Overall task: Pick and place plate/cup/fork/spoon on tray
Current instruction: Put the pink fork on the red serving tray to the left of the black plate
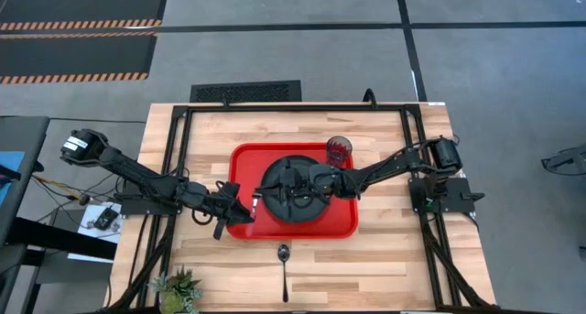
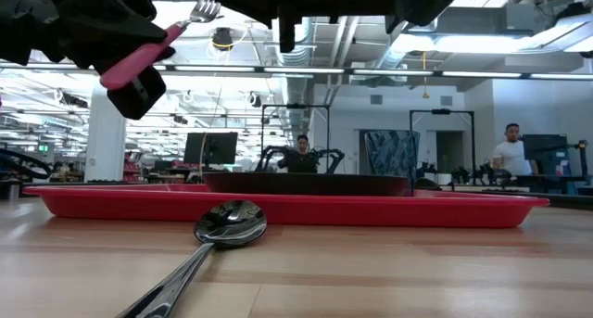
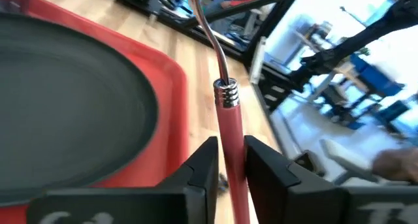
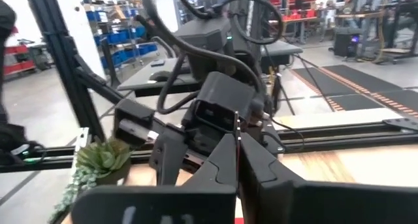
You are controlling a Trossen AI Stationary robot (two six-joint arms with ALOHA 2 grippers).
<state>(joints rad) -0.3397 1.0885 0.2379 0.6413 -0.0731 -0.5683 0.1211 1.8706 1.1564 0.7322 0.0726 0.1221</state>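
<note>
The red tray (image 1: 245, 158) lies mid-table with the black plate (image 1: 275, 200) on it. The tinted cup (image 1: 339, 149) stands on the tray's far right corner. The dark spoon (image 1: 284, 257) lies on the wood near the front edge, and its bowl shows close up in the low view (image 2: 230, 223). My left gripper (image 1: 234, 205) is at the tray's left edge, above the table, shut on the red-handled fork (image 3: 228, 129). My right gripper (image 1: 291, 182) hangs over the plate with its fingers (image 4: 225, 162) shut on the fork's metal head end. My left gripper pinches the fork's pink handle (image 3: 230, 160) between its two fingers, below the silvery collar. The handle runs across the fingers and sticks out on both sides of them. The fork is lifted clear and tilted, its tines (image 2: 204, 9) higher than the handle.
A small potted plant (image 1: 179, 291) stands at the table's near left corner. Black frame rails (image 1: 179, 140) run along the table's left and right sides. Bare wood lies between the tray and the front edge, around the spoon. People show in the room beyond the table.
</note>
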